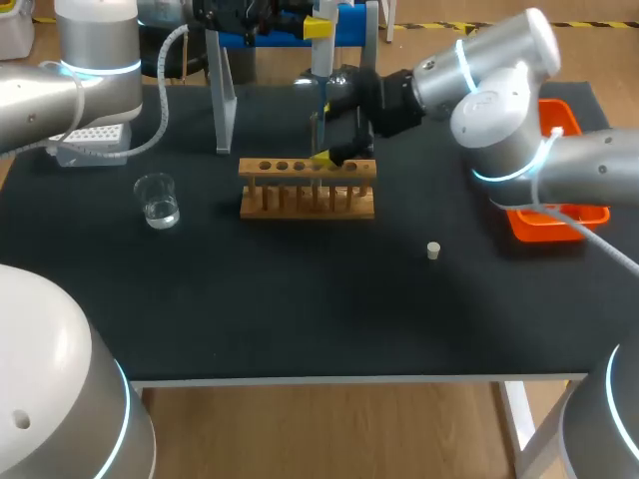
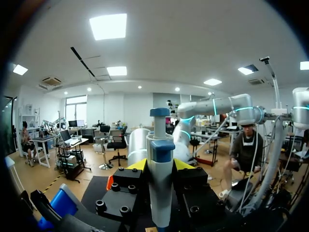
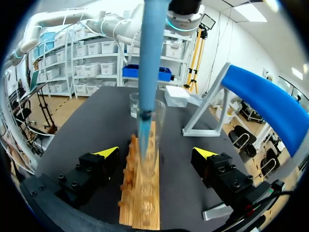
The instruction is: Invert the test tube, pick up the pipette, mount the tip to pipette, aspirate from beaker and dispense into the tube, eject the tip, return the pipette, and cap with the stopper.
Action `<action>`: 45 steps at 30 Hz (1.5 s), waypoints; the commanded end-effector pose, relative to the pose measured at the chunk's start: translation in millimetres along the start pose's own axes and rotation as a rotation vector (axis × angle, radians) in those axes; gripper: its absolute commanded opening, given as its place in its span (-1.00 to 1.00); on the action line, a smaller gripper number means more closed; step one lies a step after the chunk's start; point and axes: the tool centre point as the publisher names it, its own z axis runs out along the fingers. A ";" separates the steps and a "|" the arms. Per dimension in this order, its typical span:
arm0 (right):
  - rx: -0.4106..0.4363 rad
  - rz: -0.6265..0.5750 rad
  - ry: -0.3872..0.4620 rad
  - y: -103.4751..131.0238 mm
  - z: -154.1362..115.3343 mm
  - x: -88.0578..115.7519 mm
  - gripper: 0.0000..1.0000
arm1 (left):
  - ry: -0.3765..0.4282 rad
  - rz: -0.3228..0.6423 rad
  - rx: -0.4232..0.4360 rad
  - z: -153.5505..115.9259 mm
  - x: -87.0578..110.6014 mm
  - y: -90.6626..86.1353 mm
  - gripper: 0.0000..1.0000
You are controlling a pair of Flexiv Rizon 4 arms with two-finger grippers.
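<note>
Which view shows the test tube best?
Right wrist view: the test tube stands close up in the rack, inside the open right gripper. Head view shows it small, indistinct; left wrist view, not at all.

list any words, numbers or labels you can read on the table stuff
No text can be read.
On the pipette: no print shows.
On the beaker: any marks are too small to tell.
On the rack and tip box: none shows.

Table (image 1: 300,319): black top, seen from above.
Rack (image 1: 308,190): wooden, near the centre.
Beaker (image 1: 158,201): clear, 9 o'clock of the rack.
Tip box (image 1: 90,143): white, 10 o'clock.
Stand (image 1: 225,110): grey, 11 o'clock.
Orange tray (image 1: 559,225): 3 o'clock, at the edge.
Stopper (image 1: 433,250): pale, 4 o'clock.
</note>
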 end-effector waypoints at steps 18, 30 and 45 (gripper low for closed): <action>-0.129 0.066 -0.127 11.0 -144.8 24.7 1.00 | 0.005 0.001 0.000 -0.9 -1.9 0.3 -1.00; -0.178 0.079 -0.173 61.8 -205.0 24.3 1.00 | 0.005 0.001 0.000 -0.9 -1.9 0.3 -1.00; -0.195 0.089 -0.183 135.1 -231.4 7.9 -0.55 | 0.005 0.001 0.000 -0.9 -1.9 0.3 -1.00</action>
